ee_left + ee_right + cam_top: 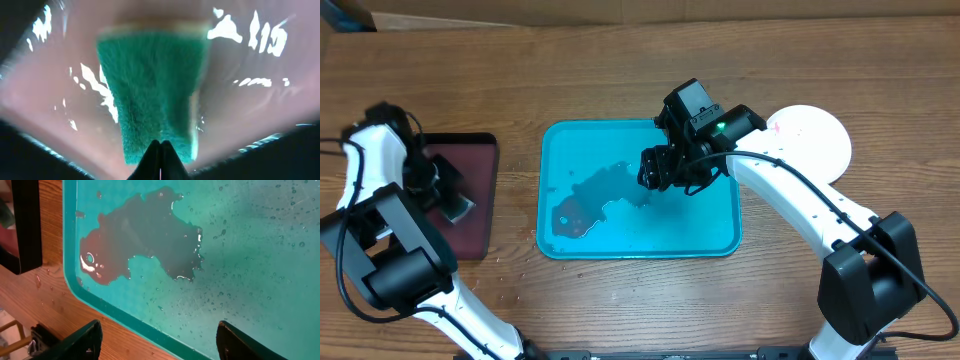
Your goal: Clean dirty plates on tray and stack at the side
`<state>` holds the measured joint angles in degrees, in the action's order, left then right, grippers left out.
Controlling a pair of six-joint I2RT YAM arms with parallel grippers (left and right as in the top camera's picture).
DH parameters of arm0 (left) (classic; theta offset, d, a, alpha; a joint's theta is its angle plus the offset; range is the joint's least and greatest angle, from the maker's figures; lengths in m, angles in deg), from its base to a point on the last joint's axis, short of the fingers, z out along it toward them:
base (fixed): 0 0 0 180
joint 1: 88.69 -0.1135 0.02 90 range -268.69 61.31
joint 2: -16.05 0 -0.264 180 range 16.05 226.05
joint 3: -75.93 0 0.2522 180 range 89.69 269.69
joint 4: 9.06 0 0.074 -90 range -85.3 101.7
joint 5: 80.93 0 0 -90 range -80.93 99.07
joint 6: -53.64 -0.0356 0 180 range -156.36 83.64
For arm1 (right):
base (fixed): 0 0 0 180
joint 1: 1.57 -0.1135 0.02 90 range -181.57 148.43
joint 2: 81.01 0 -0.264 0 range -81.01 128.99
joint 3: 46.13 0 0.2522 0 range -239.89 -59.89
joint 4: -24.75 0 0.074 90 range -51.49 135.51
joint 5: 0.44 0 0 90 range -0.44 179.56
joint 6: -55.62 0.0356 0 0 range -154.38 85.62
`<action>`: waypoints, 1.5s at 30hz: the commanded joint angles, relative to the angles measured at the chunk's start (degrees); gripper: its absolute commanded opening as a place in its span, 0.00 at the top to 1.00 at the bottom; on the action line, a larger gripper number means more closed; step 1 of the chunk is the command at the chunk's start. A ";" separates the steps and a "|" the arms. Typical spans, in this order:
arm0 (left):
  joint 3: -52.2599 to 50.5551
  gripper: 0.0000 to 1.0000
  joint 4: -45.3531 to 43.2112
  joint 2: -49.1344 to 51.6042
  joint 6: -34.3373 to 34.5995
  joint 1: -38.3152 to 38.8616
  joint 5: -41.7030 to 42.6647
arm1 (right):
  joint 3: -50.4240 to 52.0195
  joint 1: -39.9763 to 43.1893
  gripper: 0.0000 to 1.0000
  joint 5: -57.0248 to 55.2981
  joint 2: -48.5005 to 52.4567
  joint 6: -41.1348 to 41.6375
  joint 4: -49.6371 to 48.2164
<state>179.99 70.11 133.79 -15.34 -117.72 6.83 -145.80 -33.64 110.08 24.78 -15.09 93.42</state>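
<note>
The teal tray (720, 235) lies mid-table with no plate on it, only a brownish puddle (590, 200). A white plate (815, 140) rests on the table to the tray's right, partly hidden by my right arm. My right gripper (662, 168) hovers open over the tray. In the right wrist view, the right gripper (160, 347) hangs above the tray floor with nothing between its fingers. My left gripper (455, 200) is over the maroon tray (470, 150). In the left wrist view, the left gripper (160, 147) is shut on nothing above the near edge of a green sponge (150, 85).
Water drops dot the tray floor (260, 255) around the puddle (145, 245). Bare wooden table (620, 60) surrounds both trays. A dark black-rimmed edge (25, 225) shows at the left of the right wrist view.
</note>
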 commanded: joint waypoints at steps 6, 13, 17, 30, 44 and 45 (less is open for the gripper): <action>3.82 0.94 -1.90 0.31 0.00 -0.61 -5.79 | 0.02 -0.11 0.25 -1.03 -1.11 0.04 -0.66; -7.32 0.93 -10.62 0.37 0.46 -0.68 -6.19 | 0.02 -0.11 0.25 -1.64 -1.11 0.04 -0.59; -11.21 0.90 -13.66 0.37 0.46 -0.68 -5.57 | 0.02 -0.11 0.25 -1.64 -1.11 0.04 -0.59; 4.42 0.96 2.01 0.33 0.42 -0.50 8.26 | 0.04 -0.11 0.25 -1.64 -1.11 -0.17 1.53; -12.00 0.92 -8.26 0.37 0.42 -0.52 0.13 | 0.04 -0.11 0.25 -1.64 -1.11 -0.20 0.90; -13.94 0.90 -10.27 0.37 0.39 -0.52 -0.28 | 0.04 -0.11 0.25 -1.64 -1.11 -0.20 0.90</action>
<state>171.73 62.85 133.83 -15.36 -118.05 9.47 -145.80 -33.64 108.65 24.78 -15.11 94.65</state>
